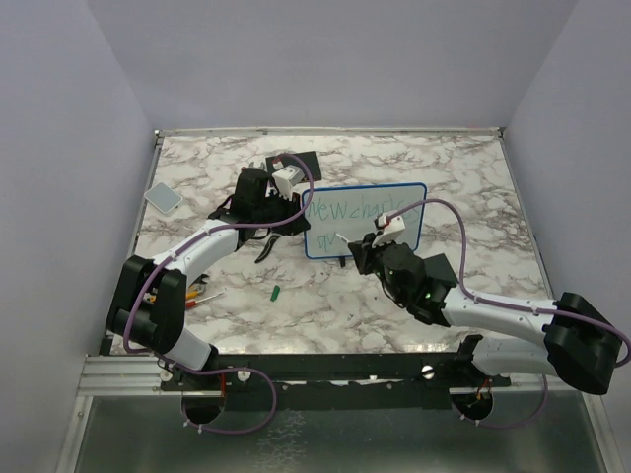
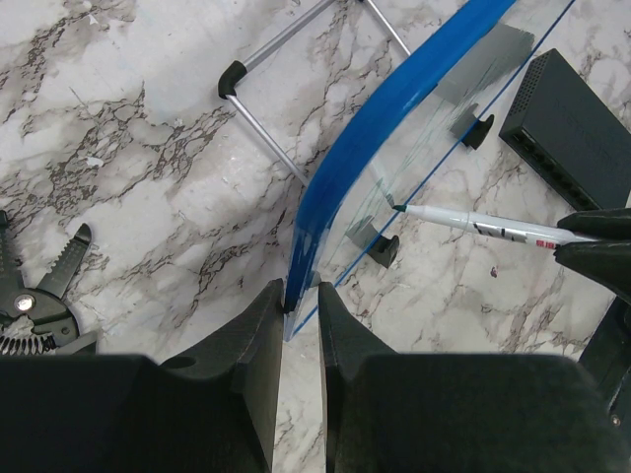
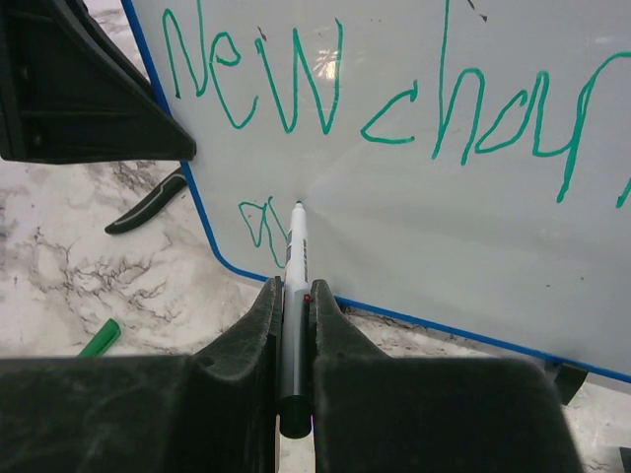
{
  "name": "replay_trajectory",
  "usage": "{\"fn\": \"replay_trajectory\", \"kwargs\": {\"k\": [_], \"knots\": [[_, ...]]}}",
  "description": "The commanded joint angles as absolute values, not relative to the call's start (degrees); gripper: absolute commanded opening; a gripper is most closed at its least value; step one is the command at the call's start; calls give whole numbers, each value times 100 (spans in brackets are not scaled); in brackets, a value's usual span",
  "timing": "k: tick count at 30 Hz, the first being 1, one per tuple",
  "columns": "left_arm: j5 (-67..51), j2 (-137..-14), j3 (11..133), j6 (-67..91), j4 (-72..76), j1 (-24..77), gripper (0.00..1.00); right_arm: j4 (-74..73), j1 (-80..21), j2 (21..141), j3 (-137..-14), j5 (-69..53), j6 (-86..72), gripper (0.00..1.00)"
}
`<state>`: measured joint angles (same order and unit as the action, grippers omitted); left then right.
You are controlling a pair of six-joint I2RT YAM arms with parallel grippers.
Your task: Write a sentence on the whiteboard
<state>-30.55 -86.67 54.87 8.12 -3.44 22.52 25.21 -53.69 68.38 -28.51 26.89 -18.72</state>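
Note:
The whiteboard (image 1: pixel 367 232) stands tilted at mid-table, white with a blue rim (image 2: pixel 375 128). My left gripper (image 2: pixel 300 296) is shut on the rim at the board's left edge (image 1: pixel 300 211). Green writing, the sentence (image 3: pixel 325 89), reads "New char…" on the first line, also legible from above (image 1: pixel 355 208). A short green scribble (image 3: pixel 258 225) starts a second line. My right gripper (image 3: pixel 293 291) is shut on a white marker (image 3: pixel 295 258), whose tip touches the board just right of that scribble. The left wrist view shows the same marker (image 2: pixel 483 227) at the board. The right gripper (image 1: pixel 361 246) sits at the board's lower middle.
Black pliers (image 1: pixel 266 246) lie left of the board, also in the left wrist view (image 2: pixel 39 296). A green cap (image 1: pixel 277 292) lies in front. A black box with ports (image 2: pixel 572 128) sits in front of the board. A grey pad (image 1: pixel 163 197) and small tools (image 1: pixel 202 293) are at the left.

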Motion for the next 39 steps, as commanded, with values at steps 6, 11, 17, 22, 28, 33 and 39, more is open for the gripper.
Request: {"fn": "replay_trajectory", "kwargs": {"k": [6,11,17,22,28,33,39], "knots": [[-3032,-8491,5599,835,-346,2287,20,2453,-5388,6925,-3004,2997,-1807,1],[-3032,-8496,5599,836,-347,2285,20,2271,-5388,6945,-2828,2888,-2073,1],[-3037,-8505,5602,848,-343,2287,20,2115,-5388,6987,-2674,2828,-2366,1],[-3036,-8505,5599,842,-345,2285,20,2101,-5390,7136,-2681,2847,-2485,1],[-3040,-8494,5599,836,-339,2286,20,2136,-5393,7089,-2747,2968,-2396,1],[-3032,-8485,5599,838,-344,2290,20,2127,-5388,6899,-2833,3191,-2242,1],[-3032,-8490,5598,839,-338,2287,20,2134,-5388,6634,-2929,3449,-2024,1]]}}
